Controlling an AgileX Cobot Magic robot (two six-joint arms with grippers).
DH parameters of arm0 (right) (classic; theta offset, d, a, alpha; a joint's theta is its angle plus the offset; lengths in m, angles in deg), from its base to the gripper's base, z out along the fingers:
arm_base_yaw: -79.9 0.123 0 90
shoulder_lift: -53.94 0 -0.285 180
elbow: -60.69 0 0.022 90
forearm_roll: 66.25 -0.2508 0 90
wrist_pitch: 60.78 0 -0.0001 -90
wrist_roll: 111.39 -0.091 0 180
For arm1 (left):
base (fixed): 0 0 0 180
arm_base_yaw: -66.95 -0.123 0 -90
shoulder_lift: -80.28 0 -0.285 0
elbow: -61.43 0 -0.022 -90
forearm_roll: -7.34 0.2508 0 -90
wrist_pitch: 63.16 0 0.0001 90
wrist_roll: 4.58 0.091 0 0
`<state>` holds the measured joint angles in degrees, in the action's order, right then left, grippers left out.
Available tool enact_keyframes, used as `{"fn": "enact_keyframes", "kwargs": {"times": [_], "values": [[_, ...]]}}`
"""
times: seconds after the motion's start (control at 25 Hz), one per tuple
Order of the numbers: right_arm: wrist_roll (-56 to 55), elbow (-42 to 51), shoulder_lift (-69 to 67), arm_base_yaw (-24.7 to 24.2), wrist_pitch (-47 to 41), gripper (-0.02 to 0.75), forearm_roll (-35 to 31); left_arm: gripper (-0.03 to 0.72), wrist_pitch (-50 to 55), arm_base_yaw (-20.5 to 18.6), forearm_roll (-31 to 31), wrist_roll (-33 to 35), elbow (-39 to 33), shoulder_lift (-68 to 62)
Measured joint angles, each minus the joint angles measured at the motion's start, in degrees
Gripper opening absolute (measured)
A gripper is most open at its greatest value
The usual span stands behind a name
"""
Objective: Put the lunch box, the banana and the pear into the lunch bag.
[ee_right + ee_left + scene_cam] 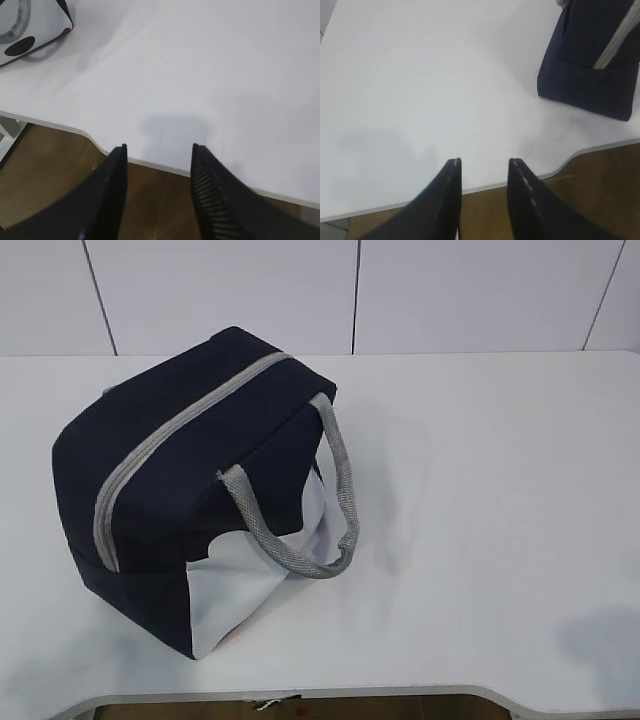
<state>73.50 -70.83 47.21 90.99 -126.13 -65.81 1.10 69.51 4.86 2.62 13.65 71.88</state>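
Observation:
The navy lunch bag (pixel 190 480) stands on the left half of the white table, its grey zipper closed along the top and its grey handles hanging over the white side panel. In the left wrist view the lunch bag (pixel 592 65) sits at the upper right, well away from my left gripper (pixel 485 161), which is open and empty over the table's front edge. My right gripper (pixel 159 146) is open and empty too, over the front edge, with a corner of the lunch bag (pixel 30 25) at the upper left. The lunch box, banana and pear are out of view. Neither arm shows in the exterior view.
The white table (pixel 500 490) has a curved cut-out in its front edge (pixel 300 695), with brown floor (pixel 50 175) below it. A white panelled wall (pixel 350 290) runs behind the table.

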Motion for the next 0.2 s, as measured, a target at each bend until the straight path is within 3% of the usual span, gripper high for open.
{"fn": "enact_keyframes", "kwargs": {"times": [0.2], "values": [[0.0, 0.0, 0.0, 0.0, 0.0, 0.358, 0.0, 0.237, 0.0, 0.0, 0.0, 0.0, 0.0, 0.0]]}}
